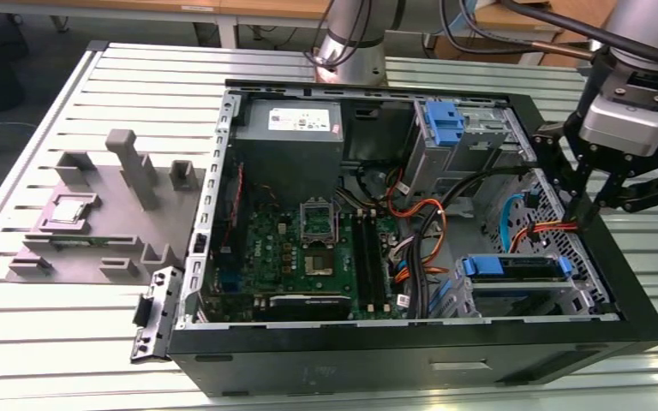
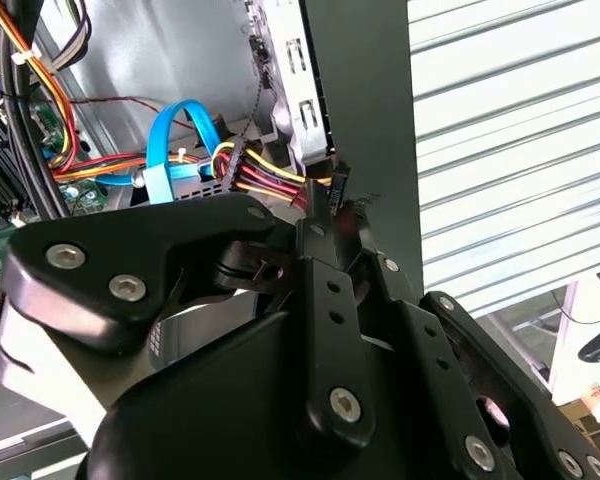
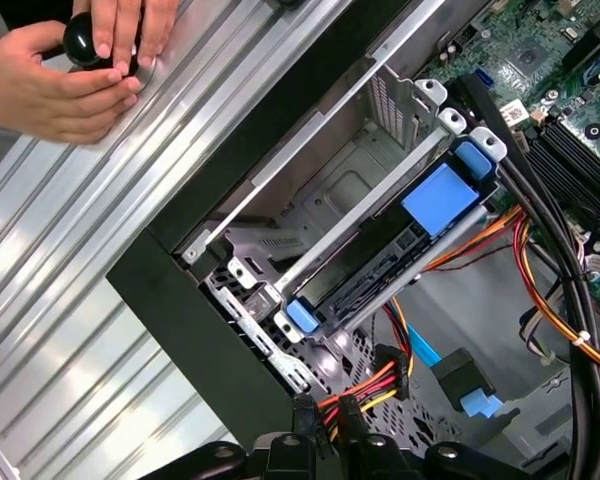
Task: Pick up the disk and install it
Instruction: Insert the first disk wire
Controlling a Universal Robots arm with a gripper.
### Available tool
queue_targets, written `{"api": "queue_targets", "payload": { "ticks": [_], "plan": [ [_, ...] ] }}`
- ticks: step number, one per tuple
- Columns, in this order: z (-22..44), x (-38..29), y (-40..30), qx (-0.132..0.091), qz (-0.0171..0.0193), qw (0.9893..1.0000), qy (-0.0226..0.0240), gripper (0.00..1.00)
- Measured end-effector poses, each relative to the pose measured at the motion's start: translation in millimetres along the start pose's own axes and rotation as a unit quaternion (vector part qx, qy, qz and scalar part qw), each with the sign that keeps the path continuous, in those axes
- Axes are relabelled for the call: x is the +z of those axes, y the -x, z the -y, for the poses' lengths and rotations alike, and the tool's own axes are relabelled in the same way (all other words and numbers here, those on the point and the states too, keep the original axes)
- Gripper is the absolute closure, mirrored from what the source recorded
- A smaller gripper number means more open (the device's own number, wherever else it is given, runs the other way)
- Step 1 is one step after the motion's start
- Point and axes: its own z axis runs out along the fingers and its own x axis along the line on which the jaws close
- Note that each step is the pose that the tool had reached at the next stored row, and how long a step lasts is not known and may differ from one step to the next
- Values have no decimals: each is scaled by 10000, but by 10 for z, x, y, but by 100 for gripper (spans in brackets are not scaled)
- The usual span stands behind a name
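Blue-railed disk (image 1: 517, 276) sits in the cage inside the computer case (image 1: 421, 351), seemingly already seated. I have the gripper (image 1: 599, 205) over the case's wall beside it, holding nothing; whether clenched, I cannot tell. A person's hands (image 3: 70, 60) rest on the table (image 3: 100, 300).

one computer case (image 1: 421, 342), two blue-latched cages (image 1: 512, 267), two hands (image 3: 50, 75)

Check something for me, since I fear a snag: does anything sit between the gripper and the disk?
Yes. In the first wrist view, a red, yellow and orange cable bundle with its black plugs lies between the gripper and the disk, which sits in its metal bay.
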Motion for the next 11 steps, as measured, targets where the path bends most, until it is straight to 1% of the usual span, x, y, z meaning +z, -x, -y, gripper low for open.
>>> {"api": "queue_targets", "payload": {
  "ticks": [2,3,5,7,9,11],
  "plan": [
    [7,2,-1,-17,-11,10000,9,75],
    [10,3,-1,-28,-19,10000,14,69],
    [14,6,-2,-54,-36,10000,27,69],
    [16,13,-1,-108,-53,9999,30,69],
    [15,22,2,-180,-67,9998,14,69],
    [14,32,4,-263,-81,9996,-16,69]
  ]
}}
